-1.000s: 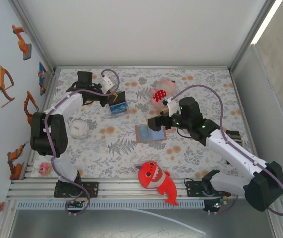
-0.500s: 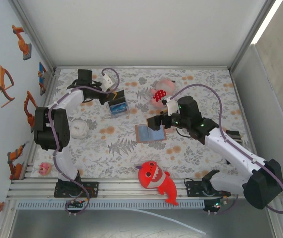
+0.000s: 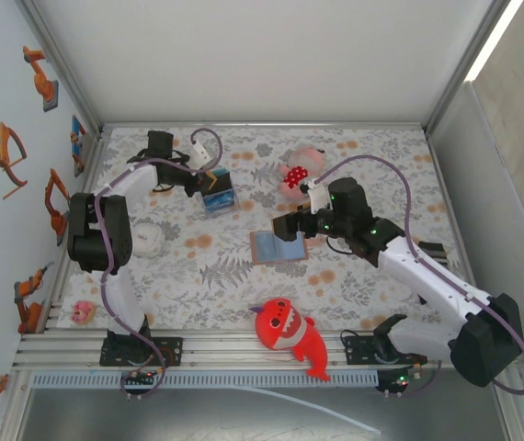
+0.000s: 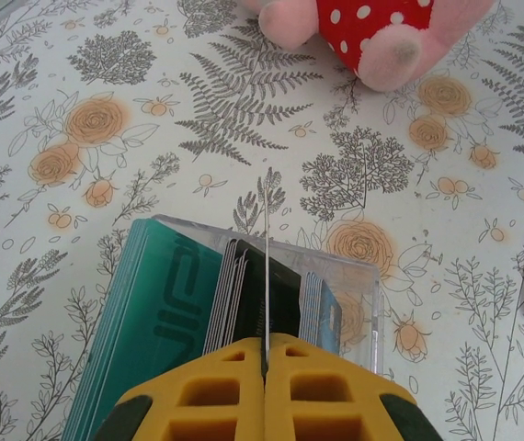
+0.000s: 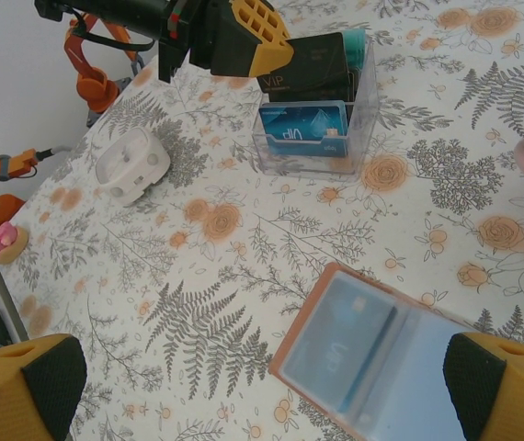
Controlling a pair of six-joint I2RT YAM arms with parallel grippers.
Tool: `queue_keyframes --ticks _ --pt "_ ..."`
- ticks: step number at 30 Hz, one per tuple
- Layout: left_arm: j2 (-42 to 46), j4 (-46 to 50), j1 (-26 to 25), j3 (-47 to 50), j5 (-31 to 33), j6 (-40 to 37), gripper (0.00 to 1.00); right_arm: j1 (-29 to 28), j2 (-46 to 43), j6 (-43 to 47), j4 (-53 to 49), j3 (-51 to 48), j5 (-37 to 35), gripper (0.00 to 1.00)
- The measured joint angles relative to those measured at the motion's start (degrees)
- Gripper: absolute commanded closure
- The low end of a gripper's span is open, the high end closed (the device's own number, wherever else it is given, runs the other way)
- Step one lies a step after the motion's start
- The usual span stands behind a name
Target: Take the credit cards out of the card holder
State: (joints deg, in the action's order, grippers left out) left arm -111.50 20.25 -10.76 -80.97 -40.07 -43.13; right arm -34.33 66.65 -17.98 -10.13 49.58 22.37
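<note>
Card holder [image 3: 278,246] lies open mid-counter, long axis roughly along near edge, blue credit card [image 5: 340,344] inside. Right end effector [image 3: 290,227] just above it, jaws wide; nearer arm. Left end effector [image 4: 267,354] pinches thin card [image 4: 267,257] over clear box [image 4: 354,285], far-left corner.

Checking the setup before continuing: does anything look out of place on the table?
The red shark plush lies tilted at the near edge, its tail hanging off the floral table across the metal rail. Nothing else stands out.
</note>
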Motion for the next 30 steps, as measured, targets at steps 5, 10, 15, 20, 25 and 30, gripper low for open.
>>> queue_keyframes --ticks 5,10,15,20,25,30 --pt "-0.92 0.74 0.00 -1.44 0.00 -0.55 0.99 0.00 0.00 0.02 0.02 0.00 0.00 0.01" --pt "-1.99 1.88 0.00 -1.95 0.02 -1.03 0.97 0.00 0.00 0.02 0.02 0.00 0.00 0.01" --pt "-2.71 2.69 0.00 -2.32 0.13 -1.51 0.80 0.00 0.00 0.02 0.02 0.00 0.02 0.01" --pt "-2.82 3.02 0.09 -2.89 0.68 -1.55 0.79 0.00 0.00 0.02 0.02 0.00 0.02 0.01" --pt "-2.82 3.37 0.09 -3.48 1.36 -1.55 0.79 0.00 0.00 -0.02 0.00 0.00 0.02 0.04" --pt "-2.60 3.45 0.09 -3.52 1.57 -1.51 0.78 0.00 0.00 0.02 -0.44 0.00 -0.31 0.09"
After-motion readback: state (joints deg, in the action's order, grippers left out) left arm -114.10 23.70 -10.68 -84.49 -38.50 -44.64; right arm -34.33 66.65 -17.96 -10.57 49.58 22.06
